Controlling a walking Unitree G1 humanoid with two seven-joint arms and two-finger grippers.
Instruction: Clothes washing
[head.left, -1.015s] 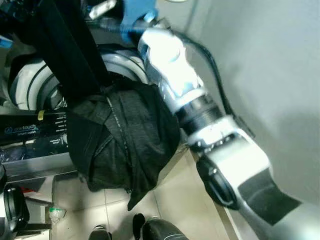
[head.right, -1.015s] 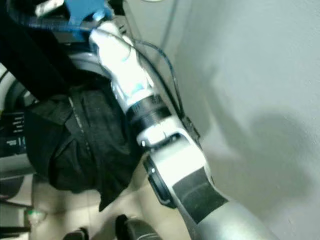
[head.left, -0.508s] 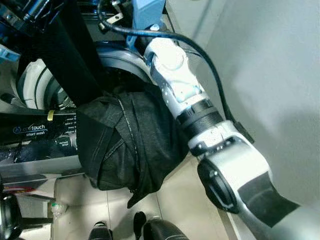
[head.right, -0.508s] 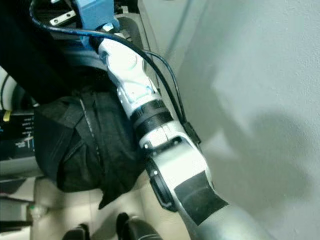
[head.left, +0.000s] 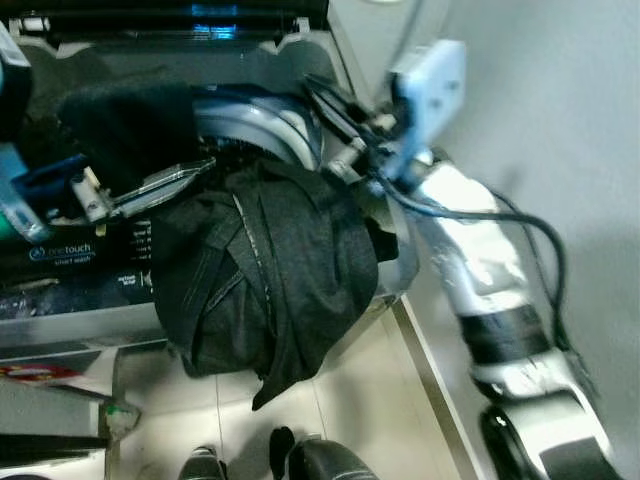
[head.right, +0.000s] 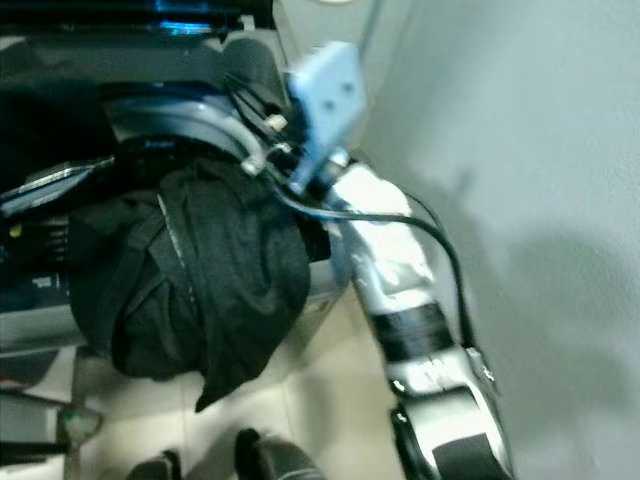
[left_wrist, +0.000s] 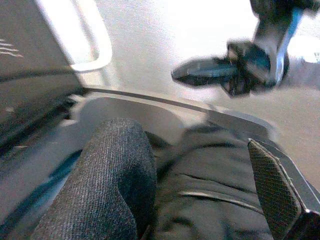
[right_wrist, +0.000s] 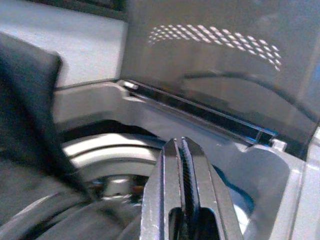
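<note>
nearest, the dark grey denim garment (head.left: 265, 275) hangs bunched over the front rim of the grey top-loading washing machine (head.left: 250, 115), most of it outside the drum, so loading looks only part done. beyond it the right claw (right_wrist: 184, 200) hovers over the drum, fingers pressed together, empty. the left claw (head.left: 160, 185) seems spread apart beside the cloth, though blurred.

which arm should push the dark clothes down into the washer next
Probably the left: its end effector is open right over the dark clothes. The right end effector is shut, over the washer drum.
</note>
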